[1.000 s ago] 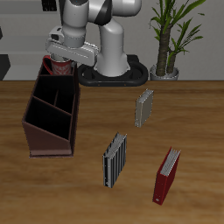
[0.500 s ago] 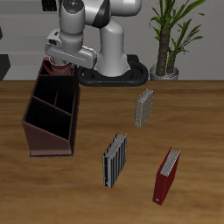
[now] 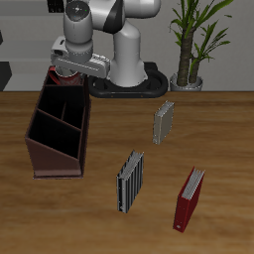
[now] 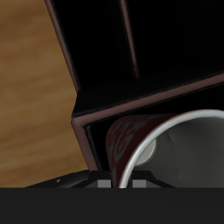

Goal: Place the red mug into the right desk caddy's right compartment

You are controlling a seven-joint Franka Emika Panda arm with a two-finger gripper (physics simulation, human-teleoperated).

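Wooden planks are forming the worktop [image 3: 198, 129], with a potted plant [image 3: 189, 40] standing at its back beside the robot's base. At the far end of the long dark maroon-brown desk caddy [image 3: 58, 129] the pincer [image 3: 67, 73] is hanging just above the box, clenching the red speckled ceramic mug [image 3: 66, 75] with the white inside. In the wrist view the mug [image 4: 166, 144] is sitting directly under the camera, its open mouth facing up, and the caddy's black-lined squarish end compartment [image 4: 157, 52] is lying around its rim. Judging from this, the mug is sitting within the end compartment, close to its divider, so the coming move is calling for a straight descent the rest of the way, then letting go.
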